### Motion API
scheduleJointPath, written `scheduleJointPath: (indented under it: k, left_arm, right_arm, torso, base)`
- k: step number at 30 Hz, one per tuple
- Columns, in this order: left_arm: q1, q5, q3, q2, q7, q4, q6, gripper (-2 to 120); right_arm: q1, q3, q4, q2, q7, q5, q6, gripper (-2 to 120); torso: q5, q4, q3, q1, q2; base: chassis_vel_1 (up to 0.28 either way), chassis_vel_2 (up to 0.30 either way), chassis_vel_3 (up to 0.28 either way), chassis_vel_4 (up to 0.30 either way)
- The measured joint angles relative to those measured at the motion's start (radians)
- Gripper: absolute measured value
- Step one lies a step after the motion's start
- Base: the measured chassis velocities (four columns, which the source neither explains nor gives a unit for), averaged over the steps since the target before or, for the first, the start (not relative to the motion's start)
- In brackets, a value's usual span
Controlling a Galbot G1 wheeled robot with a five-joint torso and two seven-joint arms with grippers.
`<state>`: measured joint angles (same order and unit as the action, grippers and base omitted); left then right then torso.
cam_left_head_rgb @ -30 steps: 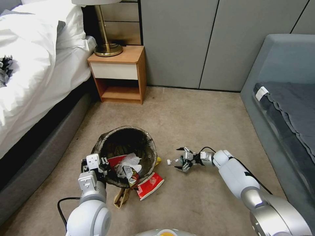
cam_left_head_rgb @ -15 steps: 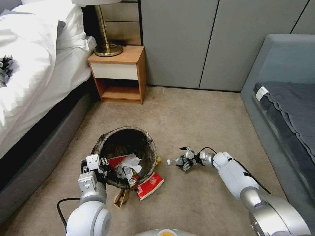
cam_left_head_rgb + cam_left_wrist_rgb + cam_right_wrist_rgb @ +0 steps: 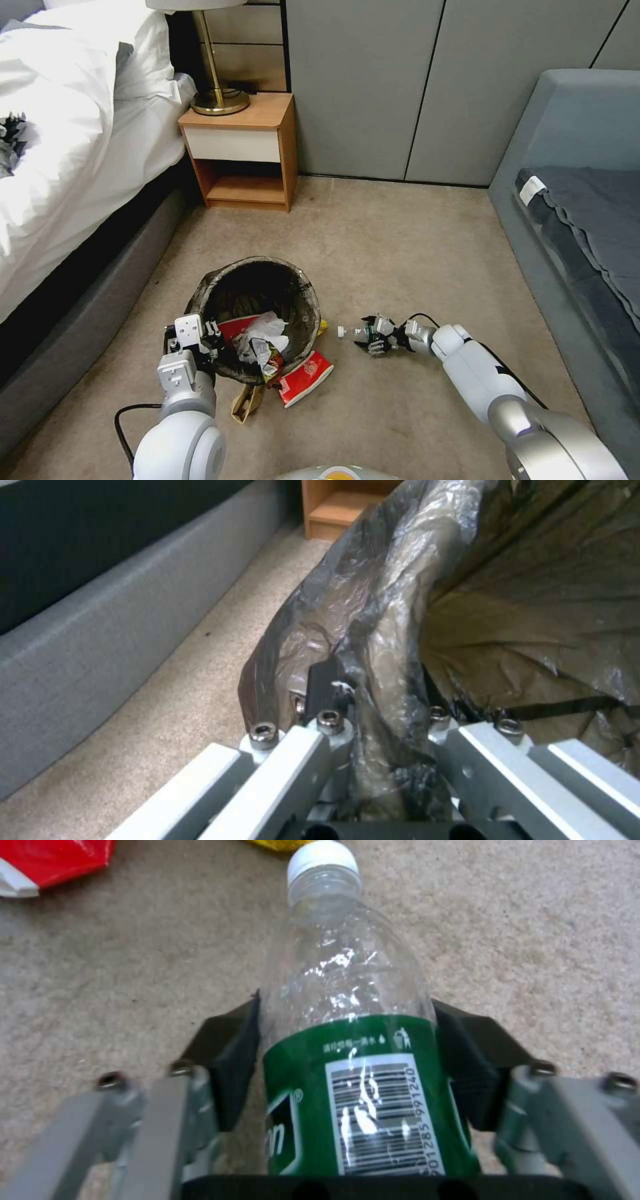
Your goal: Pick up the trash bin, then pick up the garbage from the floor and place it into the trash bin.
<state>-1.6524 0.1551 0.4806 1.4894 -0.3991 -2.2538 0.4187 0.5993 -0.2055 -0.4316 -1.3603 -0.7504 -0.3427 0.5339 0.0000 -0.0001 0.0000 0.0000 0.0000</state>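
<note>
Even soft room light, faint shadows; both wrist views slightly blurred

A bed (image 3: 60, 133) with a puffy white duvet (image 3: 47, 87) is sitting along the left side of the room, and its grey padded base (image 3: 87, 313) is running beside the carpet. A small black crinkly heap (image 3: 10, 143) is lying on the duvet at the edge. A little wooden nightstand (image 3: 243, 153) with a white drawer is standing just beside the bed, against the wall. A brass lamp (image 3: 217, 67) is standing on its surface. Grey wall panels (image 3: 400, 80) are filling the back. A grey sofa (image 3: 573, 200) is sitting on the right, with a dark grey blanket (image 3: 593, 213) lying on its seat.
</note>
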Motion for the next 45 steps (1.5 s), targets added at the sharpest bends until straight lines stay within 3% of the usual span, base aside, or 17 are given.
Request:
scheduleJointPath:
  k: [3, 8, 16, 18, 19, 21, 23, 27, 28, 31, 32, 35, 36, 39, 45]
  left_arm:
    - [-0.001, 0.0, 0.0, 0.0, 0.0, -0.001, -0.001, 2]
    - [0.002, 0.0, -0.001, 0.0, 0.0, -0.001, -0.001, 2]
    - [0.003, 0.001, -0.001, -0.002, 0.0, -0.001, -0.001, 2]
    - [0.007, 0.004, 0.001, -0.003, 0.0, 0.003, -0.001, 2]
    - [0.007, 0.004, 0.001, -0.003, 0.0, 0.003, -0.001, 2]
    - [0.009, 0.006, 0.002, -0.007, 0.0, 0.012, -0.001, 2]
    - [0.009, 0.006, 0.002, -0.008, 0.0, 0.014, -0.001, 2]
    - [0.01, 0.009, -0.001, -0.015, 0.0, 0.03, -0.001, 2]
    - [0.01, 0.009, -0.001, -0.015, 0.0, 0.03, -0.001, 2]
    - [0.018, 0.009, -0.011, -0.017, 0.0, 0.044, 0.002, 2]
    - [0.018, 0.009, -0.011, -0.017, 0.0, 0.044, 0.002, 2]
    - [0.022, 0.009, -0.02, -0.017, 0.0, 0.056, 0.002, 1]
    - [0.022, 0.009, -0.02, -0.017, 0.0, 0.056, 0.002, 1]
    - [0.024, 0.007, -0.028, -0.017, 0.0, 0.063, 0.002, 1]
    - [0.023, 0.006, -0.036, -0.019, 0.0, 0.063, 0.002, 1]
  right_arm:
    - [0.005, -0.003, -0.006, 0.001, -0.002, 0.004, 0.0, 40]
    - [0.009, -0.004, -0.01, 0.002, -0.003, 0.011, 0.001, 28]
    - [0.012, -0.008, -0.01, 0.003, 0.001, 0.02, 0.003, 22]
    - [0.026, -0.019, -0.046, -0.003, 0.039, 0.149, 0.019, 22]
    - [0.026, -0.019, -0.046, -0.003, 0.039, 0.149, 0.019, 22]
    - [0.066, -0.019, -0.145, -0.007, 0.094, 0.29, 0.059, 22]
    - [0.077, -0.019, -0.172, -0.006, 0.104, 0.311, 0.061, 22]
    - [0.231, -0.006, -0.508, 0.018, 0.199, 0.465, 0.036, 22]
    - [0.231, -0.006, -0.508, 0.018, 0.199, 0.465, 0.036, 22]
    - [0.353, 0.011, -0.85, 0.042, 0.262, 0.586, -0.016, 22]
    - [0.353, 0.011, -0.85, 0.042, 0.262, 0.586, -0.016, 22]
    - [0.431, 0.04, -1.097, 0.063, 0.308, 0.644, -0.046, 22]
    - [0.431, 0.04, -1.097, 0.063, 0.308, 0.644, -0.046, 22]
    - [0.493, 0.095, -1.277, 0.08, 0.349, 0.667, -0.059, 22]
    - [0.567, 0.2, -1.402, 0.1, 0.373, 0.641, -0.065, 22]
  torso:
    - [-0.0002, 0.0, 0.0, 0.0, 0.0]
    - [-0.0002, 0.0, 0.0, 0.0, 0.0]
    - [0.0, 0.0001, 0.0, 0.0, 0.0]
    - [0.0001, 0.0001, 0.0, 0.0, 0.0]
    - [0.0001, 0.0001, 0.0, 0.0, 0.0]
    - [0.0, 0.0001, 0.0, 0.0, 0.0]
    - [0.0, 0.0003, 0.0, 0.0, 0.0]
    - [0.0001, 0.0, 0.0, 0.0, 0.0]
    - [0.0001, 0.0, 0.0, 0.0, 0.0]
    - [-0.0002, 0.0, 0.0, 0.0, 0.0]
    - [-0.0002, 0.0, 0.0, 0.0, 0.0]
    - [-0.0001, 0.0, 0.0, 0.0, 0.0]
    - [-0.0001, 0.0, 0.0, 0.0, 0.0]
    - [-0.0001, 0.0001, 0.0, 0.0, 0.0]
    - [0.0, 0.0, 0.0, 0.0, 0.0]
  base:
    - [0.0, 0.0, 0.0, 0.0]
    - [0.0, 0.0, 0.0, 0.0]
    - [0.0, 0.0, 0.0, 0.0]
    - [0.0, 0.0, 0.0, 0.0]
    - [0.0, 0.0, 0.0, 0.0]
    - [0.0, 0.0, 0.0, 0.0]
    - [0.0, 0.0, 0.0, 0.0]
    - [0.0, 0.0, 0.0, 0.0]
    - [0.0, 0.0, 0.0, 0.0]
    - [0.0, 0.0, 0.0, 0.0]
    - [0.0, 0.0, 0.0, 0.0]
    - [0.0, 0.0, 0.0, 0.0]
    - [0.0, 0.0, 0.0, 0.0]
    - [0.0, 0.0, 0.0, 0.0]
    - [0.0, 0.0, 0.0, 0.0]
